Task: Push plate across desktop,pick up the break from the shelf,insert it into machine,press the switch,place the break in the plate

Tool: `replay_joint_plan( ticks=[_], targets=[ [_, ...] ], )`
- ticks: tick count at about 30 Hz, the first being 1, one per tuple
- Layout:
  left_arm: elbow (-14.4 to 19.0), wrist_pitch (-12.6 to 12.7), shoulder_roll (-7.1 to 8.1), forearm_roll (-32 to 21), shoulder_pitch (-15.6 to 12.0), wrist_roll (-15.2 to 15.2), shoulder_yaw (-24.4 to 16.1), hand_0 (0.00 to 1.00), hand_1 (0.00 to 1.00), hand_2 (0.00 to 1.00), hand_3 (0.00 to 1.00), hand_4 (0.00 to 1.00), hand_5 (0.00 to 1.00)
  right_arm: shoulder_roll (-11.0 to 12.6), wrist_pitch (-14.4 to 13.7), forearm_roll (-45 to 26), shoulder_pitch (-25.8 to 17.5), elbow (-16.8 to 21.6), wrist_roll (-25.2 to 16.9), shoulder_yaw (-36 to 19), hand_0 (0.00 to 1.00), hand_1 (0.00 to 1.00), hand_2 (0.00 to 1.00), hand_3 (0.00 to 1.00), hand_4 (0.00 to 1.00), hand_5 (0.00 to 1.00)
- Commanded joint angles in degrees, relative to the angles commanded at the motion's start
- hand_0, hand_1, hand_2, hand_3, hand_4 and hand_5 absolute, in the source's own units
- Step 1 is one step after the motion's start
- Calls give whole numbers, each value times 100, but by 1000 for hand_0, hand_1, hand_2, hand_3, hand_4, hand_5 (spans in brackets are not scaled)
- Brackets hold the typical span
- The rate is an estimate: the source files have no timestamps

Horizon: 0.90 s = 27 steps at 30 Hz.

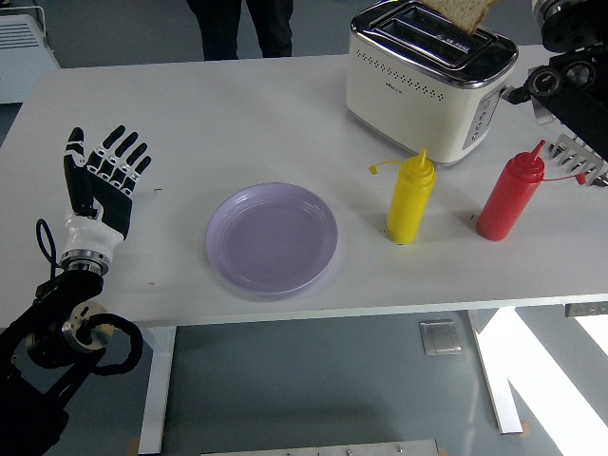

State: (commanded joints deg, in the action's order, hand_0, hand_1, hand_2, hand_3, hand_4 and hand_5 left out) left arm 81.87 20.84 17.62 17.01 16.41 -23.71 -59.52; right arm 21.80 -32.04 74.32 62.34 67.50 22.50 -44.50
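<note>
A lilac plate [273, 237] lies flat near the table's front edge. My left hand [100, 176] is held upright well to the left of it, palm showing, fingers spread, holding nothing. The cream toaster [432, 76] stands at the back right. A slice of bread [463, 12] hangs tilted at the picture's top edge, its lower corner at the toaster's rear slot. My right arm [568, 57] comes in at the top right beside the toaster. Its hand is cut off by the frame.
A yellow squeeze bottle [409, 198] and a red squeeze bottle [508, 195] stand in front of the toaster. A metal rack [579, 159] pokes in at the right edge. A person's legs [242, 24] show beyond the far side.
</note>
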Motion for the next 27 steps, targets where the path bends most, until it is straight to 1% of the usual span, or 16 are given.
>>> replay_joint_plan(
  ticks=[4,8,13,17,23,27],
  targets=[
    [268,52,85,160,-149,23,-408,849,761,728,690,682,998,-202,-27,-115,184,-467,29,231,482,497,519,437,113,2],
    [478,90,154,268,-257,32,-696,849,760,727,690,683,998,-388,-48,-216,326,-891,33,451,482,497,520,437,115,2],
    [640,120,197,342,-317,21,-912,849,760,727,689,683,998,-611,-81,-246,486,-1378,-8,692,482,497,521,439,117,2],
    [743,127,204,404,-357,19,-1001,849,760,727,689,683,998,-734,-104,-294,576,-1690,-24,855,482,497,521,439,117,2],
    [928,118,210,353,-479,-21,-1204,849,759,724,686,684,998,-861,-127,-328,624,-1950,-32,1021,481,498,520,438,123,2],
    [997,-18,220,-54,-563,-10,-1468,849,751,720,682,684,998,-899,-131,-321,618,-2019,-39,1085,481,498,519,439,124,2]
  ],
)
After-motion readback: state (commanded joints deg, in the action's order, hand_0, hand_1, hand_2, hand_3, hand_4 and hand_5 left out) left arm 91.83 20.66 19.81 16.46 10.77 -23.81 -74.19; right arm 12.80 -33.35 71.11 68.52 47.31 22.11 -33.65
